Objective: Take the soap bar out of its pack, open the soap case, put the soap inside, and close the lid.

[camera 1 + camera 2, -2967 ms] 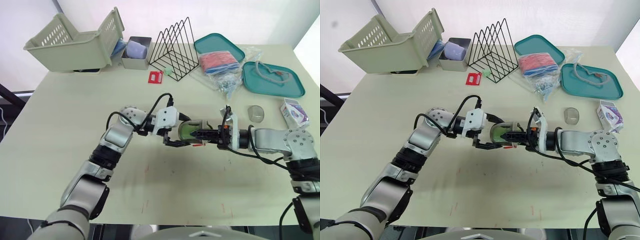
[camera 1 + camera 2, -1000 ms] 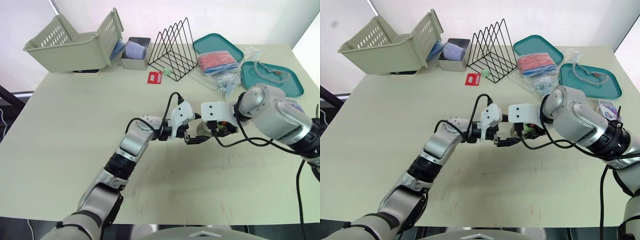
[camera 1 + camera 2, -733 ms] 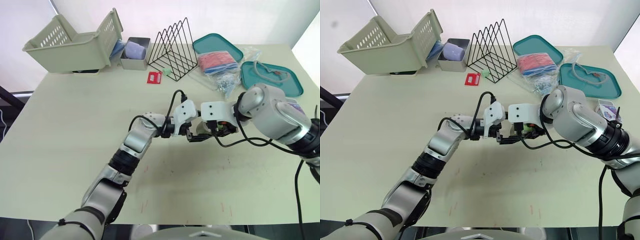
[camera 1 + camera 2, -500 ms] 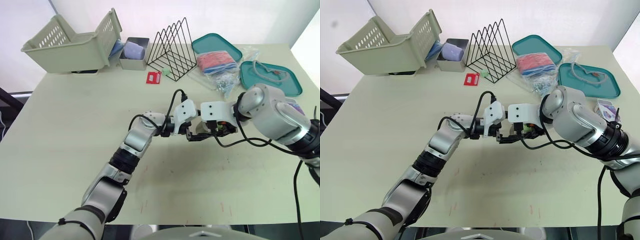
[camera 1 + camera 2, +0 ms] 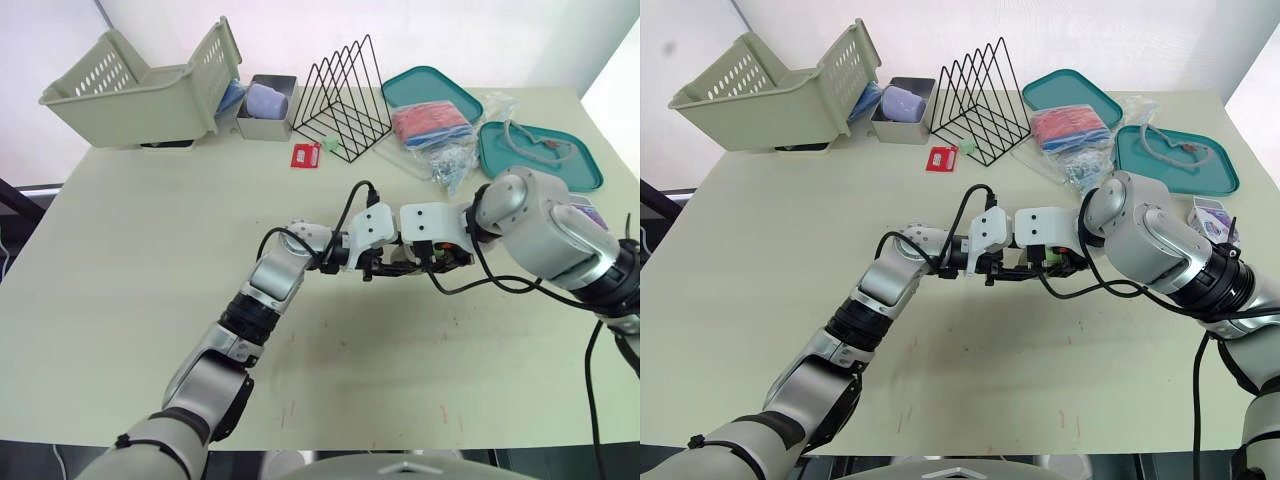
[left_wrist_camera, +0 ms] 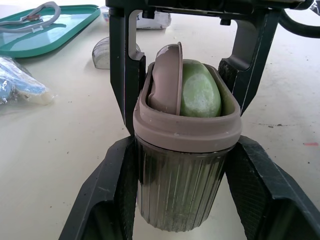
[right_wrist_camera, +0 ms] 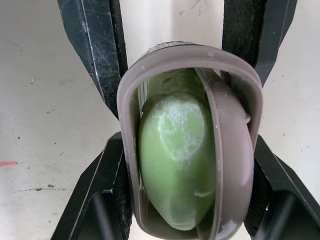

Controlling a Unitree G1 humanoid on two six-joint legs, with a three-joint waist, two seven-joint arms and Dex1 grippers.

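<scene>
**Two sets of jaws on one case: soap in, lid not yet on**

Both arms meet at the middle of the table. From the left, the left jaws are clenched on the ribbed wall of the soap case. From the right, the right jaws grasp the same case nearer its brown rim.

The green soap bar already sits inside, with a brown insert leaning tilted beside it in the mouth. So unpacking, opening and loading look done, and the closing is left.

Farther right, a translucent ribbed piece, probably the lid, lies on the table apart from the case. The soap pack rests near the right edge.

In the head views the two wrists largely cover the case. The left wrist view gives its side wall and the likely lid beyond. The right wrist view looks straight into the mouth, at the soap and the skewed insert.
</scene>
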